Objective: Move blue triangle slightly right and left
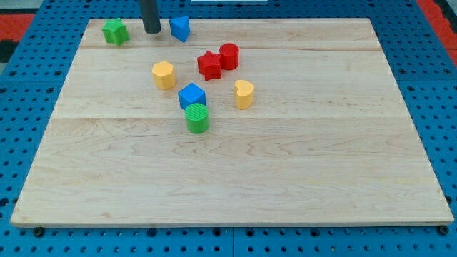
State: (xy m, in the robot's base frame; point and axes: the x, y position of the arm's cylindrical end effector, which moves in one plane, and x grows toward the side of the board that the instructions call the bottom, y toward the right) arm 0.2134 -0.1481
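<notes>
The blue triangle (180, 28) sits near the top edge of the wooden board (285, 178), left of centre. My tip (152, 32) stands on the board just to its left, a small gap between them. A green block (114, 31) lies to the tip's left, so the tip is between the green block and the blue triangle.
Lower down lie a yellow hexagonal block (163, 74), a red star block (209, 65) touching a red cylinder (229, 55), a yellow block (244, 93), and a blue cube (191, 96) touching a green cylinder (197, 118). Blue pegboard surrounds the board.
</notes>
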